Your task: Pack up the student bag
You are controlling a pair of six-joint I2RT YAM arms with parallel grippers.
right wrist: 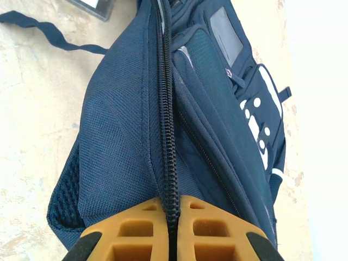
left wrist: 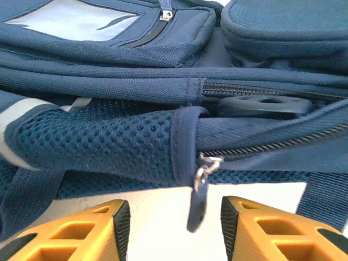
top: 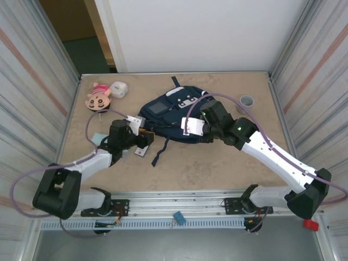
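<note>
A navy student bag [top: 168, 111] lies on its side in the middle of a beige table [top: 217, 163], with a robot arm at each end of it.

The left gripper [top: 142, 132] is at the bag's left end. In the left wrist view its two orange fingers [left wrist: 81, 234] stand apart, so the left gripper [left wrist: 174, 231] is released and grasps nothing. A metal-ringed zipper pull [left wrist: 198, 198] hangs just ahead of the gap between the fingers, not touching either one. Beyond the pull, the student bag [left wrist: 109, 141] shows blue mesh padding, and above that a partly open zipper with a dark plastic piece [left wrist: 261, 104] sitting in the opening.

The right gripper [top: 188, 137] is at the bag's right end. In the right wrist view the right gripper [right wrist: 171, 231] is clenched, with its orange fingers [right wrist: 136, 234] pressed together on the black zipper track [right wrist: 167, 109] of the student bag [right wrist: 119, 136]. The track runs straight away from the fingertips. To the right of the track are the bag's grey patch [right wrist: 225, 32] and white buckle tabs [right wrist: 255, 122]. A dark strap [right wrist: 43, 30] trails on the table far ahead and to the left.

Beyond the left gripper, near the table's far left corner, lie a doll in pink stripes [top: 98, 97] and a white round container [top: 118, 89]. A grey cup [top: 247, 101] stands beyond the right arm, near the right wall.
</note>
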